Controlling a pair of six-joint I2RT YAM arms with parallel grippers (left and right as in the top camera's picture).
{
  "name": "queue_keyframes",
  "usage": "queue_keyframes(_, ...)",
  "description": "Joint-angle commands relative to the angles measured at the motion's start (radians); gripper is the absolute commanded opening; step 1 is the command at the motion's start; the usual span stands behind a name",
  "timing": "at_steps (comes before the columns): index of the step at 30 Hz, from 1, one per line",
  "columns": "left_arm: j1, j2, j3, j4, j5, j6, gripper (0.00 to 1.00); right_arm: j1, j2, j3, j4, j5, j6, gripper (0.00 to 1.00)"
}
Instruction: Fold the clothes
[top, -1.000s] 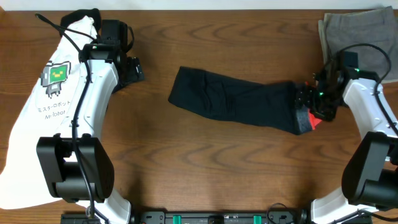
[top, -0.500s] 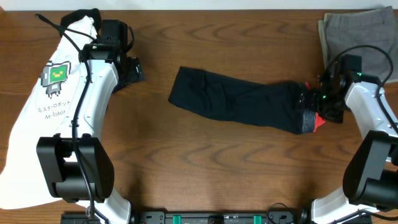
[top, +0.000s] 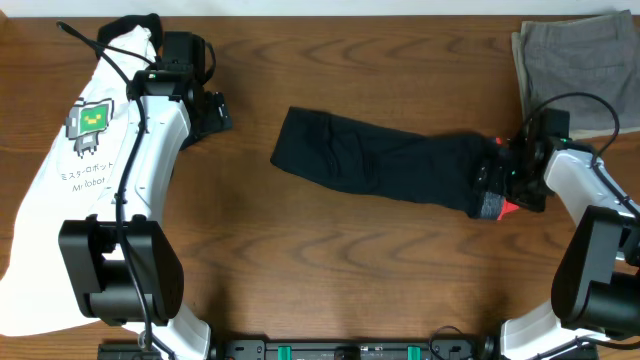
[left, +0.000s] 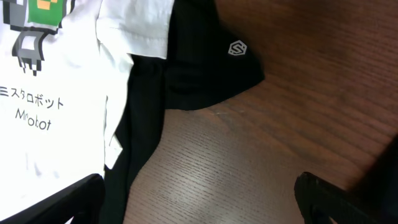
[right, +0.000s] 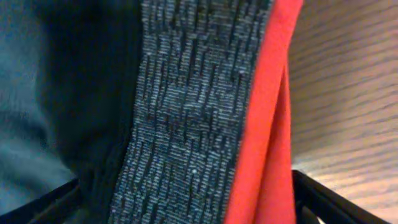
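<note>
The clothes, black trousers (top: 380, 165), lie folded lengthwise across the table's middle, with the grey, coral-edged waistband (top: 490, 203) at the right end. My right gripper (top: 508, 180) sits low over that end. In the right wrist view the grey waistband (right: 186, 112) and its coral edge (right: 267, 124) fill the space between the fingers (right: 323, 202) of the right gripper (right: 186, 208); the jaws stand wide on either side, open. My left gripper (top: 212, 110) hovers open at the far left, with bare wood between the jaws of the left gripper (left: 199, 205).
A white T-shirt (top: 70, 170) with a green robot print lies under the left arm, seen close as the T-shirt (left: 50, 93) beside a black garment (left: 199, 68) with a small logo. Grey-olive folded trousers (top: 570, 65) sit at the back right corner.
My right gripper has shifted a little toward the near edge over the waistband end. The trousers and the left arm have stayed put.
</note>
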Motion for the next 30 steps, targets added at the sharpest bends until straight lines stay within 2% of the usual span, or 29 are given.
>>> queue_keyframes(1, 0.003, -0.016, 0.014, -0.003, -0.005, -0.013, 0.98, -0.005, 0.003, -0.039, 0.04, 0.032, 0.06, 0.84)
queue_keyframes(4, 0.003, -0.016, 0.014, -0.003, -0.005, -0.013, 0.98, -0.005, 0.003, -0.072, 0.083, 0.028, 0.089, 0.78)
queue_keyframes(7, 0.003, -0.016, 0.014, -0.002, -0.005, -0.013, 0.98, -0.005, 0.003, -0.099, 0.111, 0.027, 0.116, 0.65)
queue_keyframes(8, 0.003, -0.016, 0.014, -0.003, -0.005, -0.013, 0.98, -0.005, 0.003, -0.108, 0.114, 0.027, 0.127, 0.58)
queue_keyframes(10, 0.003, -0.016, 0.014, -0.002, -0.005, -0.013, 0.98, -0.005, 0.003, -0.119, 0.118, 0.02, 0.141, 0.32)
queue_keyframes(13, 0.003, -0.016, 0.014, -0.002, -0.005, -0.013, 0.98, -0.006, 0.003, -0.121, 0.117, -0.01, 0.148, 0.02)
queue_keyframes(19, 0.003, -0.016, 0.014, -0.003, -0.005, -0.013, 0.98, -0.05, 0.002, -0.051, 0.059, -0.024, 0.12, 0.01)
queue_keyframes(26, 0.003, -0.016, 0.014, -0.002, -0.005, -0.013, 0.98, -0.105, 0.002, 0.185, -0.173, -0.026, -0.012, 0.01)
queue_keyframes(30, 0.003, -0.016, 0.014, -0.002, -0.005, -0.013, 0.98, -0.1, 0.002, 0.336, -0.304, -0.118, -0.106, 0.01)
